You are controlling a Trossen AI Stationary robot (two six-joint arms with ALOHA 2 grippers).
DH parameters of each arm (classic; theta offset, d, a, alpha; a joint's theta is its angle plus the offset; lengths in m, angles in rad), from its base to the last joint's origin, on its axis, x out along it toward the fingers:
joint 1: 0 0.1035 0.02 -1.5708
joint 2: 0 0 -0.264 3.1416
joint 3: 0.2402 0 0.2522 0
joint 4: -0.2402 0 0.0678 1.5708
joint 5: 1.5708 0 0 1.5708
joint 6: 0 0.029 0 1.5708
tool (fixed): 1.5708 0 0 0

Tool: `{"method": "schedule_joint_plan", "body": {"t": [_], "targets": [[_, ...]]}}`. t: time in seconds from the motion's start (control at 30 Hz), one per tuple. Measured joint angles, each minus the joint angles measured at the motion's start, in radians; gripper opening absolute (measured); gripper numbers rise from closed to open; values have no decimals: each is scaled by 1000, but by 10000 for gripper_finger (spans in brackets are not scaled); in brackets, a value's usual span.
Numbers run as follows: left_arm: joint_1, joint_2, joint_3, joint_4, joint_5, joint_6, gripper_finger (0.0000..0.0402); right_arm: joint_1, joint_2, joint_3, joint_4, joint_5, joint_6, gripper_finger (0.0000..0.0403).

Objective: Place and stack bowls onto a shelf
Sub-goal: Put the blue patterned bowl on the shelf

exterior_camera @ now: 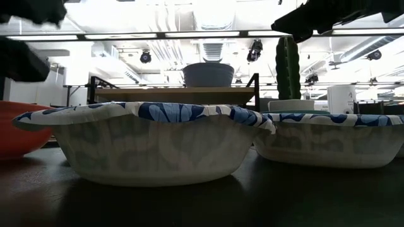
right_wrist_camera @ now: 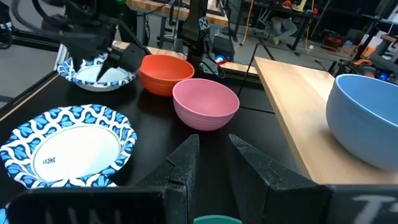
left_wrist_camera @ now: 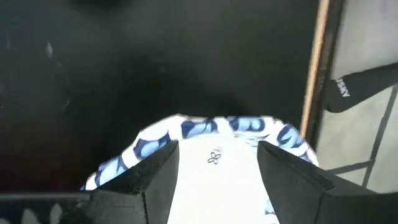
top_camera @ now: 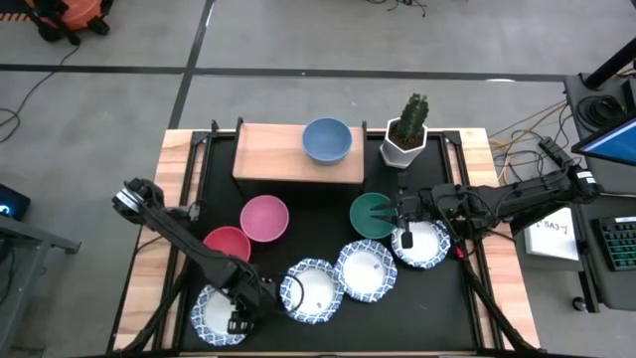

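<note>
We see bright ceiling lights [exterior_camera: 208, 34] glaring across the top of the low view, leaving the near patterned bowl [exterior_camera: 148, 142] soft and backlit. The left wrist view's upper half sits dim, slightly blurred.
</note>
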Motion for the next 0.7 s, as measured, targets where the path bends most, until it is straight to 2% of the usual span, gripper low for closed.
{"method": "schedule_joint_plan", "body": {"t": [0.07,0.23,0.4,0.7], "targets": [[0,-3,22,-11,-11,41,201,-2,0,0,2,4,0,73],[2,-3,33,-25,-114,188,201,-2,0,0,5,7,-8,73],[9,27,-1,-45,-112,280,201,-2,0,0,5,7,0,73],[10,48,-38,-39,-111,298,189,-2,0,0,5,7,1,73]]}}
